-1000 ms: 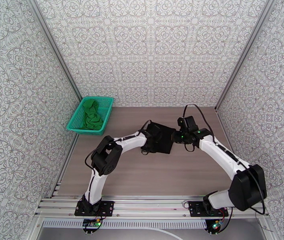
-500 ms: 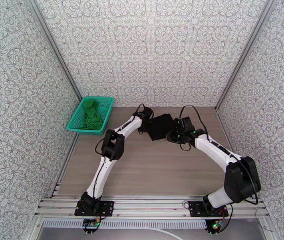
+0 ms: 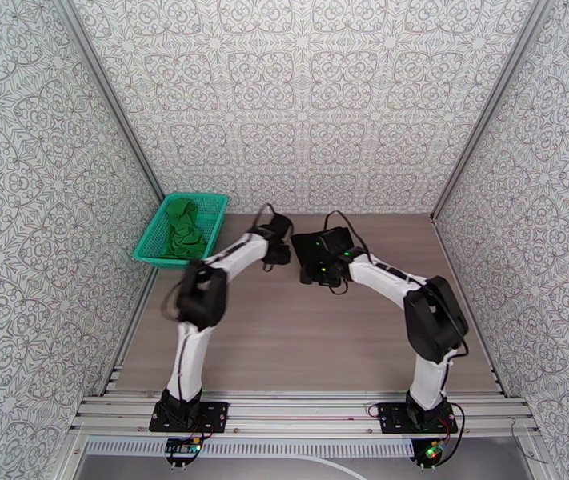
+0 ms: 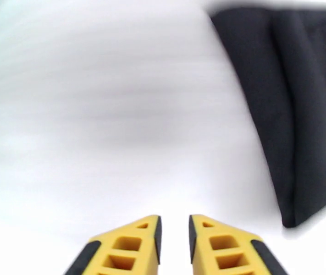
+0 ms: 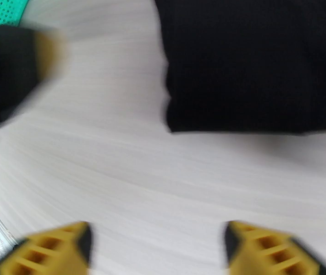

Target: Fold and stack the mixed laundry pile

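Two shirts, one basket, two arms; the black shirt (image 5: 245,65) lies flat at the far middle of the table (image 3: 284,338), and the green shirt (image 3: 184,230) sits bunched in the basket (image 3: 208,203) at the far left; the left arm stretches far, its wrist between basket and black shirt, and the left gripper (image 4: 173,221) is parted by a narrow gap, empty; the right arm bends leftward to the shirt's near edge, and the right gripper (image 5: 157,230) is spread wide, empty; a second ago both grippers flanked the black shirt nearer in; it now lies farther back, released.
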